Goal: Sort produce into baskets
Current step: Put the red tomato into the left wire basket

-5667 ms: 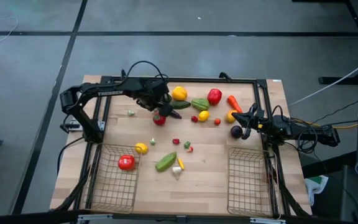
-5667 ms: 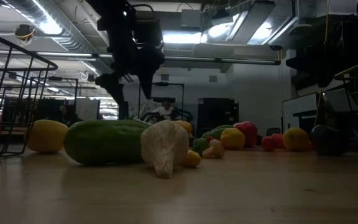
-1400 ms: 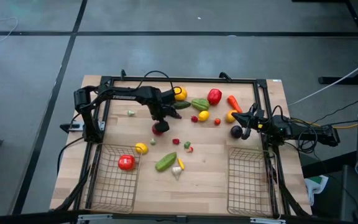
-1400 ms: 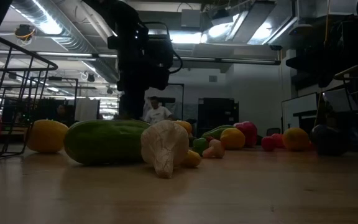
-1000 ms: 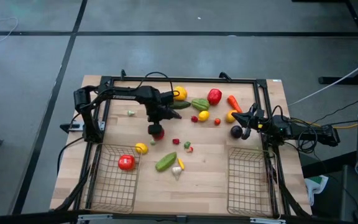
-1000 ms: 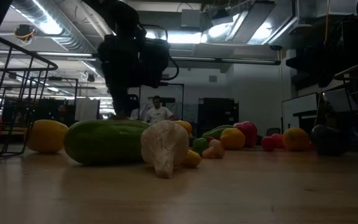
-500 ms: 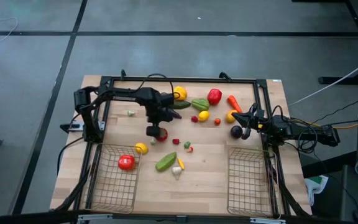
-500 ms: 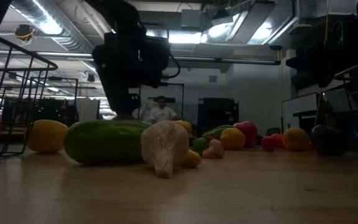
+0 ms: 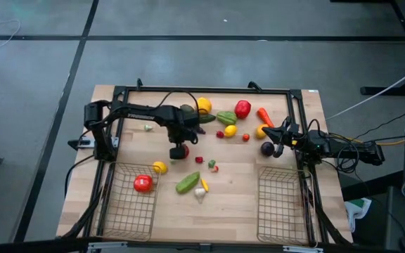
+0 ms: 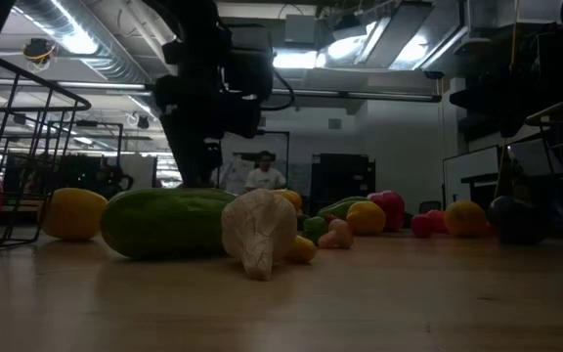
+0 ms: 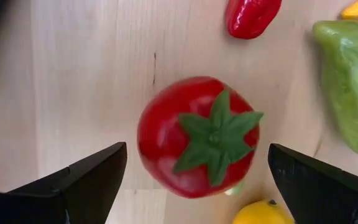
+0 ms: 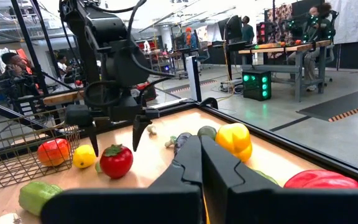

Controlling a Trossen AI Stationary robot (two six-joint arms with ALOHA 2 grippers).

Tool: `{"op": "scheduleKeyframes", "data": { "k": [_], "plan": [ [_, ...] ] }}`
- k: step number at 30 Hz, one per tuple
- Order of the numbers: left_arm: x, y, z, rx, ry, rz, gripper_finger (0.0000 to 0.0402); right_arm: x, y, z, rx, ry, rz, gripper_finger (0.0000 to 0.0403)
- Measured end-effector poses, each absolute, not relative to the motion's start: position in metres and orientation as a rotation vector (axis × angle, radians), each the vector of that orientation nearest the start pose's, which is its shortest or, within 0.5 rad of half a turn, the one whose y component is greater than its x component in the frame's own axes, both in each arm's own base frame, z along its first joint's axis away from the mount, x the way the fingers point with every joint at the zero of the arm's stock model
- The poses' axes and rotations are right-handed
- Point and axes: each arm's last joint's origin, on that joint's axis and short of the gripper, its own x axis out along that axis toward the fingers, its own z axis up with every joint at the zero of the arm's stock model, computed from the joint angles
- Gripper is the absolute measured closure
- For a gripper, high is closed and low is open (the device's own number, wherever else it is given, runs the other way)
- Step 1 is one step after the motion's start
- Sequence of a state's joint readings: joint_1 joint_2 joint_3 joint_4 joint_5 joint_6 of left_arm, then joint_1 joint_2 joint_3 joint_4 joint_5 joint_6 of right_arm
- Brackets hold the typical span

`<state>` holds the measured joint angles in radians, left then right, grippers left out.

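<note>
Table (image 9: 245, 190): light wood planks, black frame round it, grey floor beyond. Low view looks into a big workshop with ceiling strip lights; a person (image 10: 263, 174) far back. Right wrist view shows more people at benches behind.

Baskets: left basket (image 9: 121, 211) at the near left corner holds one red piece (image 9: 143, 184); right basket (image 9: 281, 204) at the near right corner looks empty. Remaining produce is loose mid-table and along the far side: cucumber (image 9: 187, 183), yellow pepper (image 9: 202, 105), red pepper (image 9: 242, 108), carrot (image 9: 264, 116), dark plum (image 9: 266, 148), small bits.

Left gripper (image 9: 179, 150): wide open, hanging above the tomato (image 11: 197, 137), fingers either side, not touching. Tomato sits on the wood, stem up, mid-table, well apart from the left basket.

Right gripper (image 12: 197, 165): shut, empty, parked at the right edge near the plum.

Risks, my read:
- Tomato is round and slick. An off-centre close could squirt it sideways and roll it into the lemon (image 9: 159, 167) or the small pieces.
- Closing too high catches only the stem cap, so it slips on the lift.
- Carry path to the basket crosses the lemon; a low pass could knock it.
</note>
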<state>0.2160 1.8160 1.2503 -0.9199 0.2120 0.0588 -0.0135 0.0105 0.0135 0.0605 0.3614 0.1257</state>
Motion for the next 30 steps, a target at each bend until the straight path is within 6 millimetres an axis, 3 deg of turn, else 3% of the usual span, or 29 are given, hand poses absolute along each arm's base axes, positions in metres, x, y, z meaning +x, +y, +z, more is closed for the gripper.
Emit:
{"op": "scheduleKeyframes", "data": {
  "k": [7,23,30],
  "plan": [
    [0.33,0.058,0.183,-0.195,1.429,0.022,0.0016,0.095,-0.012,0.173,0.135,-0.086,-0.37,0.0402],
    [0.328,0.054,0.183,-0.209,1.465,0.086,0.0017,0.095,-0.012,0.173,0.135,-0.086,-0.371,0.0402],
    [0.329,0.052,0.183,-0.205,1.46,0.085,0.007,0.095,-0.012,0.173,0.135,-0.086,-0.37,0.0402]
  ]
}}
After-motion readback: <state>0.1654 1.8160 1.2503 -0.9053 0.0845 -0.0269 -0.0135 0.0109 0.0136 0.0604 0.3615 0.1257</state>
